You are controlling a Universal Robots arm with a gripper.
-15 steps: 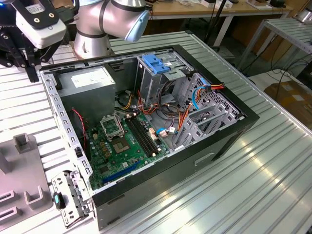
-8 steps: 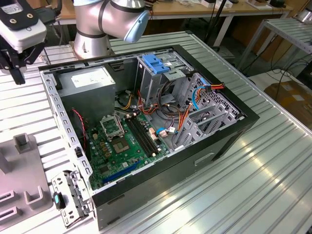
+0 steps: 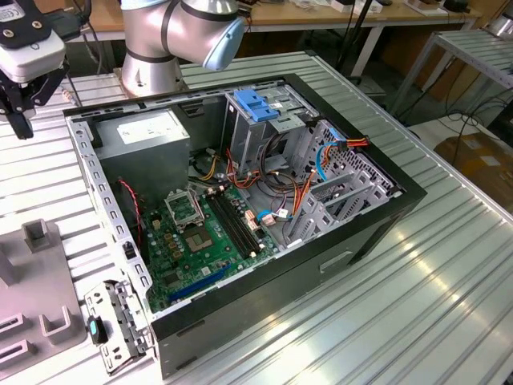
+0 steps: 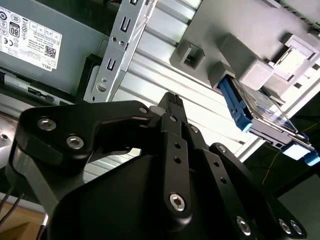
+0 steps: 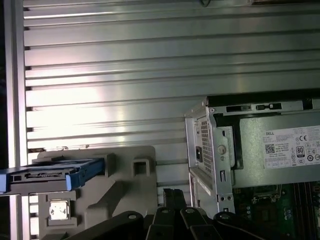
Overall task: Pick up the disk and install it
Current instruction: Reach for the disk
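Note:
The disk, a flat grey drive in a blue plastic frame, stands on edge in a slot of the grey fixture; in the second wrist view the disk juts out of that fixture. My gripper hangs above the ribbed table at the exterior view's far left, beyond the open computer case. Its black fingertips lie together with nothing between them, and it is well apart from the disk. In the first wrist view the gripper points between fixture and case corner.
Inside the case stand a tall metal cage with a blue top, a grey box with a white sticker and a green board with loose cables. A metal bracket lies by the case's near corner. The grey fixture is at the exterior view's left.

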